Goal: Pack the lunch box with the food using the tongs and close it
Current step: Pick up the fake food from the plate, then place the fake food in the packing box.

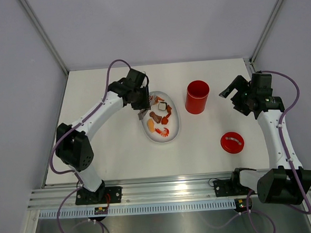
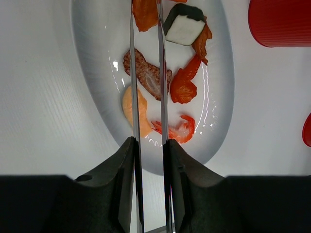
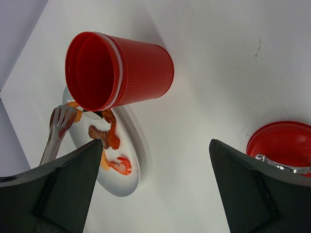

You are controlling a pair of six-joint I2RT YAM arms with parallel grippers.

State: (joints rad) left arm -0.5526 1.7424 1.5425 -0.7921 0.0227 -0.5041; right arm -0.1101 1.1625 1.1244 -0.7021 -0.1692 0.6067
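Observation:
My left gripper is shut on the silver tongs, pressing the two arms close together over the white plate. An orange food piece lies between the arms near the top edge; the tips are cut off there. Below it on the plate are a brown piece, a pale orange slice, a red shrimp, a red chunk and a white-topped piece. The red lunch box stands upright and uncovered right of the plate. Its lid lies flat nearer the arms. My right gripper hangs open and holds nothing, right of the lunch box.
The plate lies lengthwise in the middle of the white table, with the left gripper over its far end. The right gripper hovers between the lunch box and the right wall. The lid has a metal handle.

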